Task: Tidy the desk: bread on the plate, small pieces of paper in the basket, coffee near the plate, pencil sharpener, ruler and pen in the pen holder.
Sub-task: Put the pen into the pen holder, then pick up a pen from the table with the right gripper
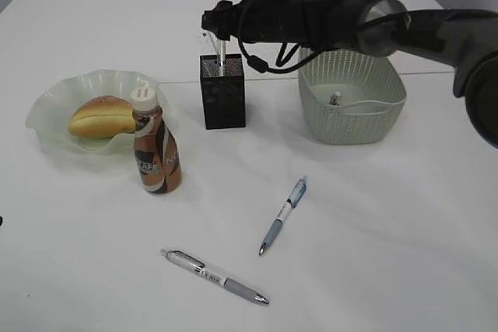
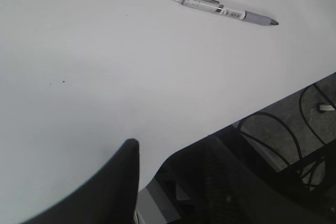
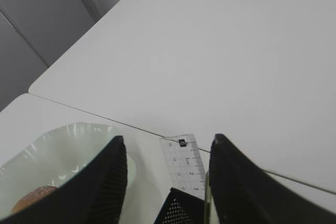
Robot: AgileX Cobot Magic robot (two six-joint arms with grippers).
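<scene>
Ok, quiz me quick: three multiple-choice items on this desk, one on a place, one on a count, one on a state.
1. Where is the bread?
A. on the plate
B. in the basket
C. beside the holder

2. How many pens lie loose on the table?
A. one
B. two
C. three

3. What is the state of the right tool?
A. shut on a pen
B. shut on nothing
C. open

Answers:
1 A: the bread rests inside the green plate.
2 B: a blue pen and a grey pen lie flat on the table.
3 C: the right wrist view shows its fingers spread above the ruler in the holder.
</scene>
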